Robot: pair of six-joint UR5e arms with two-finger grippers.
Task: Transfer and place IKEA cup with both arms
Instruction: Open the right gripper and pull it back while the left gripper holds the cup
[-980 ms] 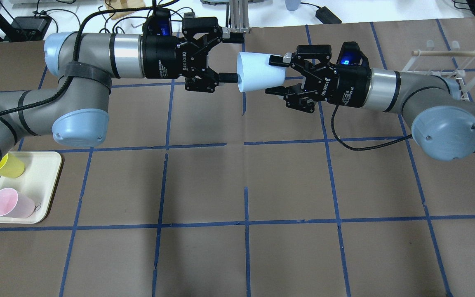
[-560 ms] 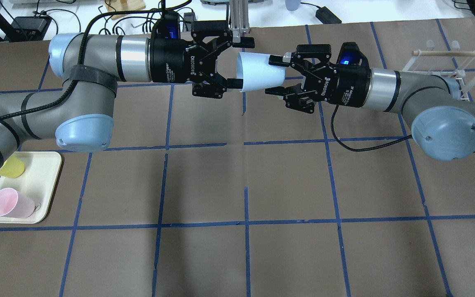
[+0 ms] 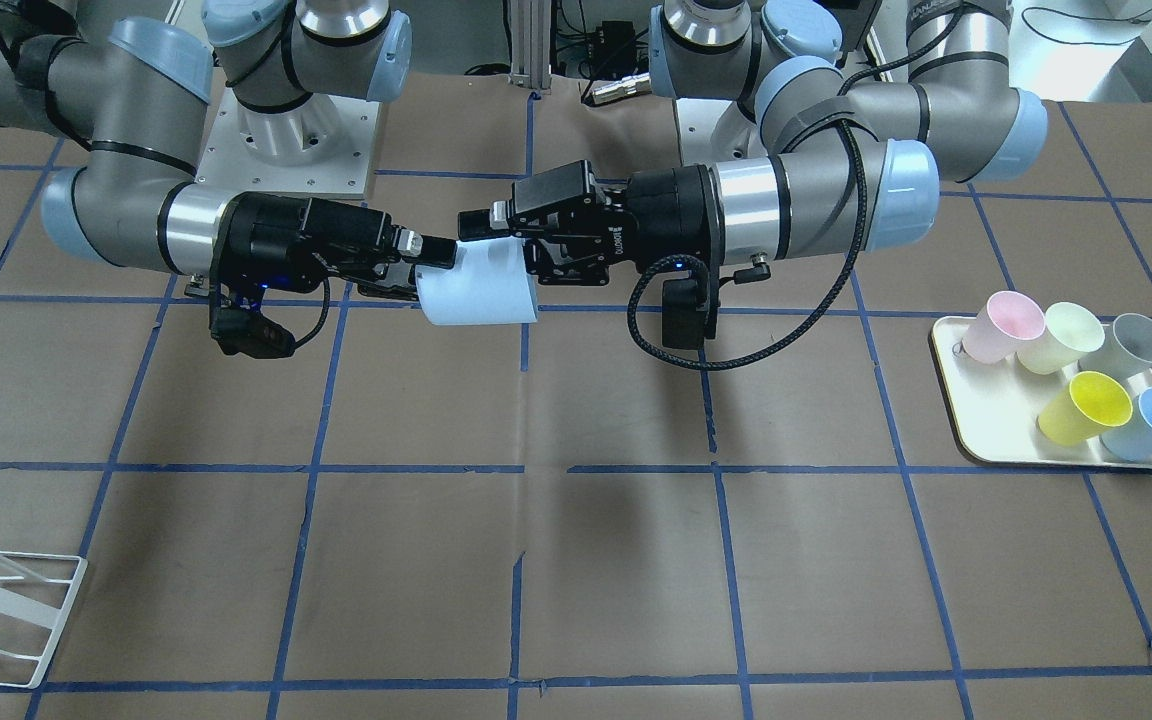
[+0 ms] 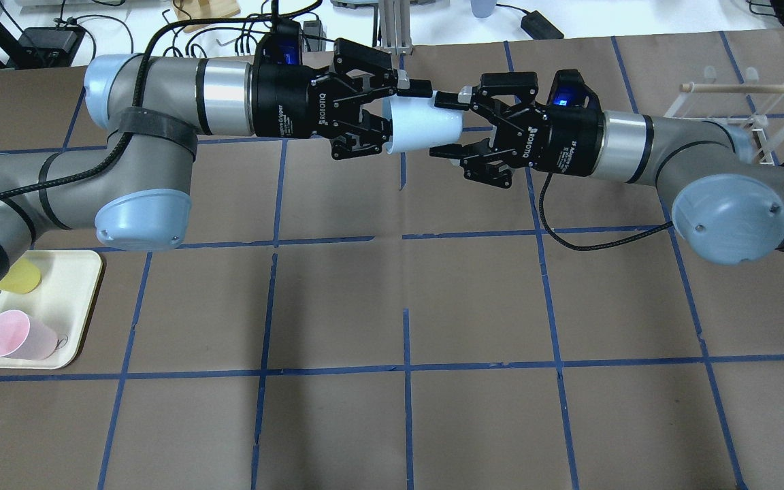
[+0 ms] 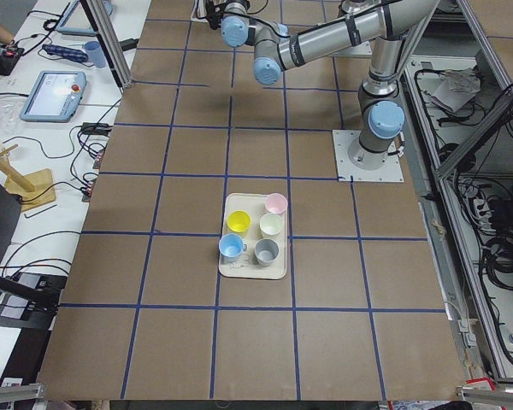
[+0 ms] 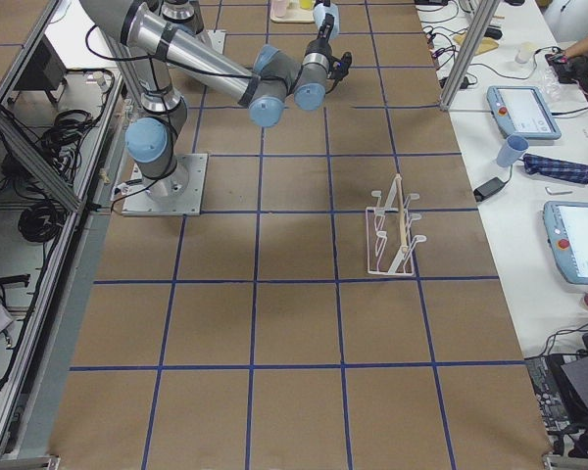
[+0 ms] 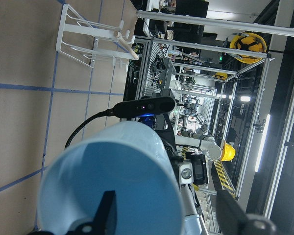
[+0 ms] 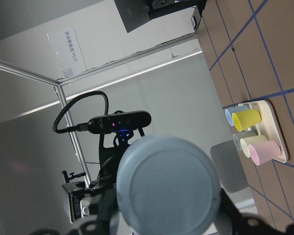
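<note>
Left gripper advanced, spread over smooth tapered pale-blue IKEA cup rim, right gripper clamping base

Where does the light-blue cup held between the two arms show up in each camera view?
Front-facing: IKEA cup upper centre-left.
Overhead: cup upper centre.
Exterior left: cannot make it out.
Exterior right: probably cup at top edge, tiny.
Left wrist: cup mouth fills the lower half.
Right wrist: cup base, bottom centre.
Shared landmark: cream tray, in most views.
</note>
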